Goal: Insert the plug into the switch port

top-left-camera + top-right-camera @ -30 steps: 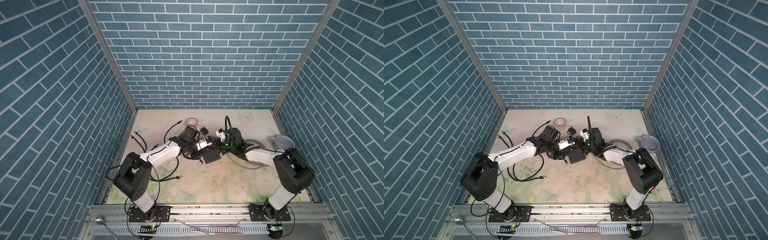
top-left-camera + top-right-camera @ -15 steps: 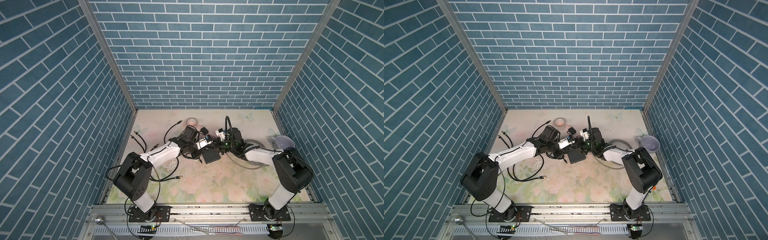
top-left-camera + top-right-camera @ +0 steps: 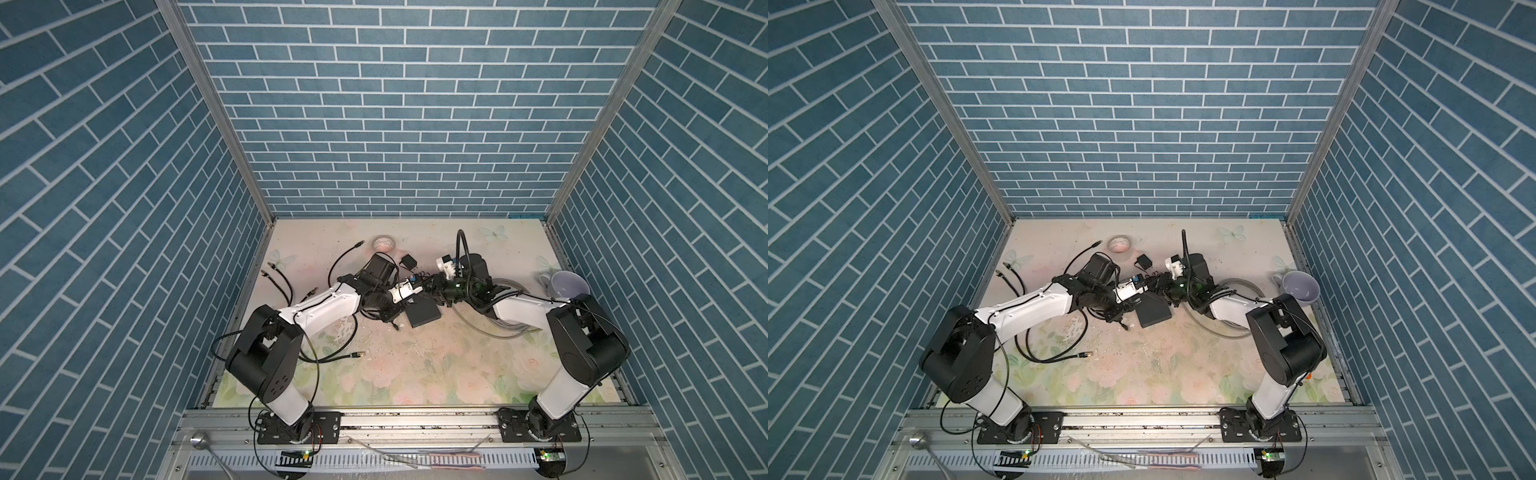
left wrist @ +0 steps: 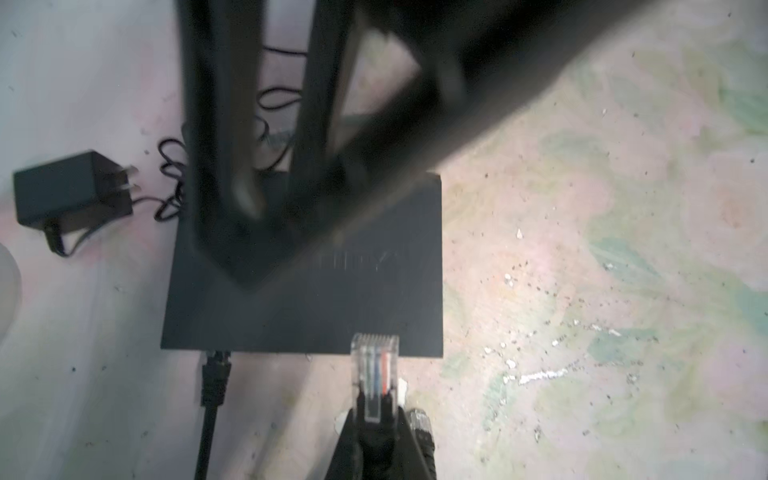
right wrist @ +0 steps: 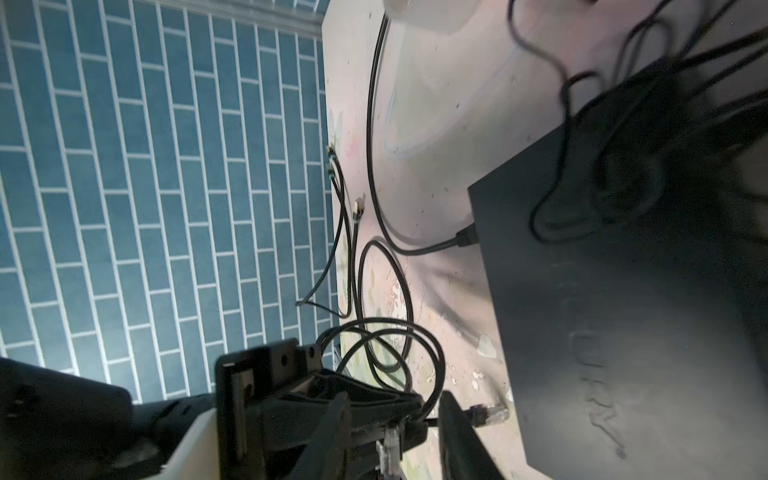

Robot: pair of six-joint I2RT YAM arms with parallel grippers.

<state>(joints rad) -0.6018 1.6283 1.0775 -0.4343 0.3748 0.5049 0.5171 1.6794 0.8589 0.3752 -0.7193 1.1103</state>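
The switch (image 4: 303,316) is a flat black box lying mid-table in both top views (image 3: 426,318) (image 3: 1154,313). My left gripper (image 4: 376,411) is shut on the black boot of the clear plug (image 4: 375,357). The plug's tip is in the air and only overlaps the switch's near edge in the left wrist view. The right wrist view shows another plug (image 5: 490,413) just short of the switch (image 5: 623,311). My right gripper (image 5: 395,403) is open with nothing clamped, and its blurred fingers (image 4: 220,145) hang over the switch's far part.
Another black cable (image 4: 215,374) is plugged into the same edge. A black power adapter (image 4: 70,191) lies beside the switch. A tape roll (image 3: 382,243), a mug (image 3: 567,284), a grey cable coil (image 3: 505,328) and loose black cables (image 3: 286,286) lie around.
Both arms stand almost where they were. My right gripper's fingers have come apart, and the left has closed down on the plug.
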